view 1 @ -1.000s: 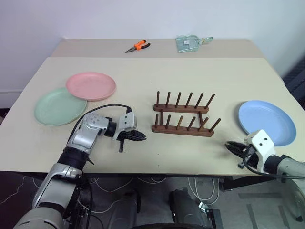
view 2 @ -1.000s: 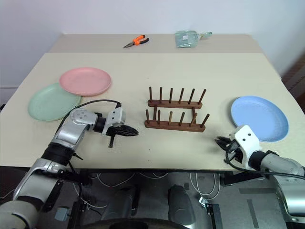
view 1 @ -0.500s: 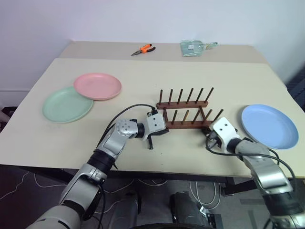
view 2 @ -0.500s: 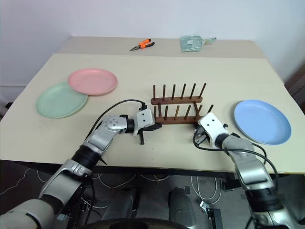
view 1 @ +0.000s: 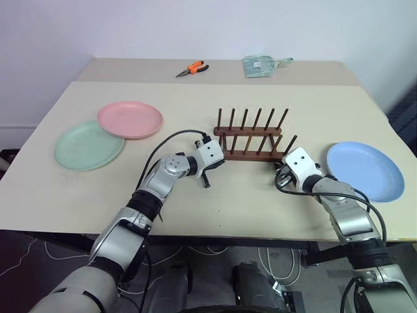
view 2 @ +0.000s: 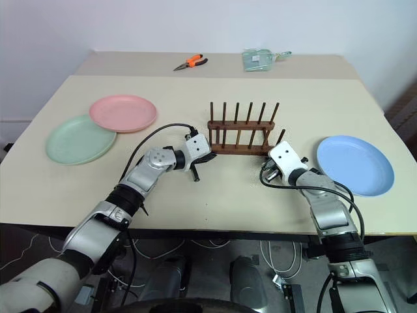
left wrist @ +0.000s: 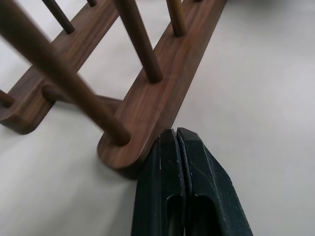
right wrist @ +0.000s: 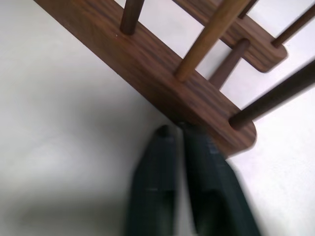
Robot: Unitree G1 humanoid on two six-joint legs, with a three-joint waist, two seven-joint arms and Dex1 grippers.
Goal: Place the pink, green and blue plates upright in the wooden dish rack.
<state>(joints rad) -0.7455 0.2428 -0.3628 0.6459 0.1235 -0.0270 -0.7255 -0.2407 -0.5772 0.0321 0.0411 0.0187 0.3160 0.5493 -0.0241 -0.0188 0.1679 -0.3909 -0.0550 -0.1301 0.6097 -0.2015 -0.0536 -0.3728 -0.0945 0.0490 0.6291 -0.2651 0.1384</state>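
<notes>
The wooden dish rack (view 1: 251,138) stands empty at the middle of the table, its pegs upright. My left gripper (view 1: 219,163) is shut, with its tips against the left end of the rack's near rail (left wrist: 162,88). My right gripper (view 1: 281,169) is at the right end of the same rail (right wrist: 162,73), its fingers a narrow gap apart around nothing. The pink plate (view 1: 129,119) lies flat at the far left, overlapping the rim of the green plate (view 1: 85,147). The blue plate (view 1: 365,171) lies flat at the right, beyond my right arm.
Orange-handled pliers (view 1: 191,68) and a clear green dustpan lie on the far strip of the table (view 1: 195,208). Black cables loop over both forearms. The front edge runs just below my arms.
Both grippers came in from the front of the table to the two ends of the rack's near rail. The rack has slid a little farther away. The right fingers closed slightly.
</notes>
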